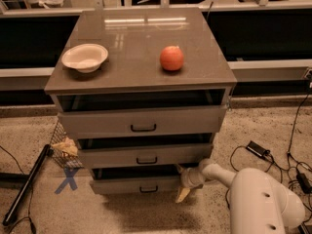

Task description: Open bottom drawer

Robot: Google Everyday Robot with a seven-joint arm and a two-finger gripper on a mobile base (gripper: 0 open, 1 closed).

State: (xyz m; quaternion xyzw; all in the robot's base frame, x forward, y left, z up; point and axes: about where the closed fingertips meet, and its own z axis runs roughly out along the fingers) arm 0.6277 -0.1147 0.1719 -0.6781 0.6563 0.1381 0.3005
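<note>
Reaching low at centre-bottom of frame: my gripper [185, 186] sits at the right end of the bottom drawer [131, 185], which stands slightly pulled out, lowest of three. Clenched or released: cannot tell.

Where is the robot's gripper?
In the camera view, the gripper is low down at the right end of the bottom drawer, near the floor.
</note>
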